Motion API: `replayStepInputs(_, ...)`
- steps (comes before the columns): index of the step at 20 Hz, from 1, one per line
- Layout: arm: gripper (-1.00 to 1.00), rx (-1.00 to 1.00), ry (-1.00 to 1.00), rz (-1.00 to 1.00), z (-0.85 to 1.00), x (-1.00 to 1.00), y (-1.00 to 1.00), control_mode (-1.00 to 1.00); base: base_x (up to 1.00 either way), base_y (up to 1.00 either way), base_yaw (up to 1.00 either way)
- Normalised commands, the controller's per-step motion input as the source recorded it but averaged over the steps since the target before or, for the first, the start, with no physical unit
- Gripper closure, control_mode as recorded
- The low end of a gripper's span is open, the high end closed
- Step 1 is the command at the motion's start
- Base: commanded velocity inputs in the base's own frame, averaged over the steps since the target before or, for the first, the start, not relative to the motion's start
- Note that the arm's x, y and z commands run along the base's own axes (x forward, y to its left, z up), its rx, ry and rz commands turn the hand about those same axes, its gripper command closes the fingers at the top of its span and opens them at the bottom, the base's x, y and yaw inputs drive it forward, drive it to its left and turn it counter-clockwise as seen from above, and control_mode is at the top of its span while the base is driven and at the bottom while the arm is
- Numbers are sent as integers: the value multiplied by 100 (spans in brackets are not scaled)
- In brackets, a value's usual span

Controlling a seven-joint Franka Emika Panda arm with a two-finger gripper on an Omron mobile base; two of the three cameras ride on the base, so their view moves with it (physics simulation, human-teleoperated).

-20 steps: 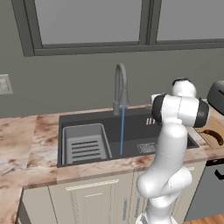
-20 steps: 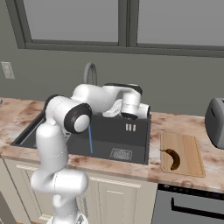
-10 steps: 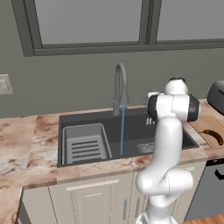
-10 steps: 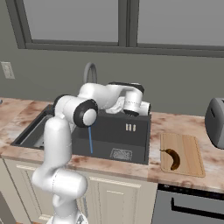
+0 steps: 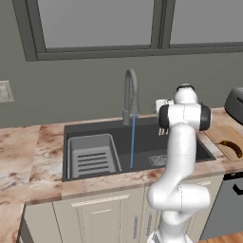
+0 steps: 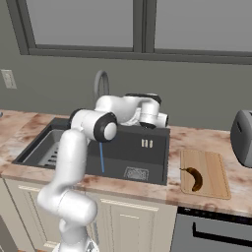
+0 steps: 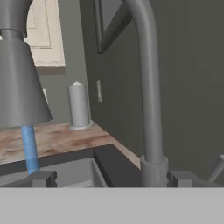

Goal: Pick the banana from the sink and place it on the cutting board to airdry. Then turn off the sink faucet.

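The claw (image 7: 111, 177) hangs released at the back of the sink (image 6: 147, 170), its two fingertips (image 7: 43, 178) spread wide to either side of the sink faucet (image 7: 148, 96), whose upright stem rises between them without touching either. A blue stream of water (image 5: 132, 142) runs from the spout, just left of the claw, into the basin. The banana (image 6: 193, 177) lies well to the claw's right on the cutting board (image 6: 216, 170).
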Motion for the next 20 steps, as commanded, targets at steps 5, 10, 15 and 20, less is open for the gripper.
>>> replayStepInputs(5,-100,0,0,0,-19,43,7,-100,0,0,0)
replayStepInputs(10,-100,0,0,0,-18,44,5,-100,0,0,0)
replayStepInputs(15,-100,0,0,0,-22,39,1,-100,0,0,0)
replayStepInputs(20,-100,0,1,0,-24,36,0,-100,0,0,0)
